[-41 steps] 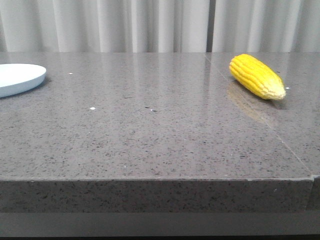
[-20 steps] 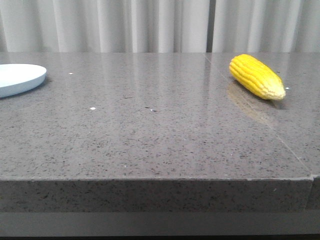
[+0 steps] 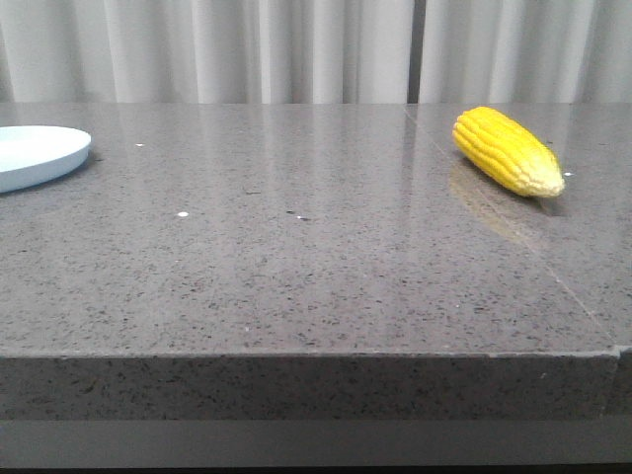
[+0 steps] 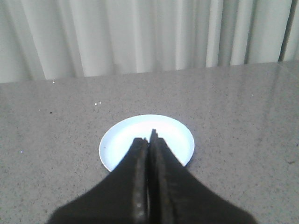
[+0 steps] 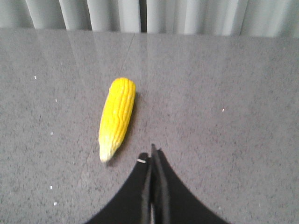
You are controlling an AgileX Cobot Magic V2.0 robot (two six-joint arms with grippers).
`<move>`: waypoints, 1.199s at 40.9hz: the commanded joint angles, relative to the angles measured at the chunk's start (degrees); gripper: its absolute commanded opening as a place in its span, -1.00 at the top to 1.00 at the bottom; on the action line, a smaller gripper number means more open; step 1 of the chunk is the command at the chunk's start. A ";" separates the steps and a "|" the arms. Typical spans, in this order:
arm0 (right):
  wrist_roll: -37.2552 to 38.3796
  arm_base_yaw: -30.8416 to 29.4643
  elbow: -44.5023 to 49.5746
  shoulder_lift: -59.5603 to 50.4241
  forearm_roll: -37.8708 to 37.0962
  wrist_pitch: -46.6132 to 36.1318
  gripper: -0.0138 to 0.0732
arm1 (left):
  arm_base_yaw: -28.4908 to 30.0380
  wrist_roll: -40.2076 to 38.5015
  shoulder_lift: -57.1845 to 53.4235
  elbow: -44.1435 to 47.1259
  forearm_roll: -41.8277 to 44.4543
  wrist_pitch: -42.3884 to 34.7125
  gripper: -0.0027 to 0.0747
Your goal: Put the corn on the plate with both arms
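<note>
The yellow corn [image 3: 507,150] lies on the grey table at the far right, paler tip toward the front right; it also shows in the right wrist view [image 5: 117,116]. My right gripper [image 5: 152,151] is shut and empty, held high over the table, well away from the corn. The pale bluish-white plate [image 3: 39,153] sits at the table's left edge, partly cut off in the front view. In the left wrist view the plate [image 4: 121,144] lies just beyond my left gripper [image 4: 148,136], which is shut with nothing held. Neither arm shows in the front view.
The grey speckled stone table [image 3: 296,257] has a front edge near the camera and a seam [image 3: 513,237] running past the corn. White curtains [image 3: 296,49] hang behind the table.
</note>
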 commanded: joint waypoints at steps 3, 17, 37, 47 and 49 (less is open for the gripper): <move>-0.33 -0.06 -1.15 1.92 -0.32 -1.14 0.88 | 0.10 -0.01 1.54 -1.74 -1.14 -3.16 0.98; -0.33 -0.06 -0.86 3.50 -0.32 0.90 -0.16 | 0.10 -0.01 1.54 -1.64 -1.34 -1.83 0.52; -0.33 -0.06 -0.86 3.62 -0.32 -0.15 -0.49 | 0.10 -0.01 8.12 -6.98 -0.09 12.97 -0.53; -0.33 -0.06 -0.86 3.62 -0.32 -0.15 -0.49 | 0.10 -0.01 18.39 -12.55 0.37 18.61 -0.53; -0.33 -0.06 -0.86 3.62 -0.32 -0.15 -0.49 | 0.10 -0.01 20.61 -13.24 0.37 19.13 -0.53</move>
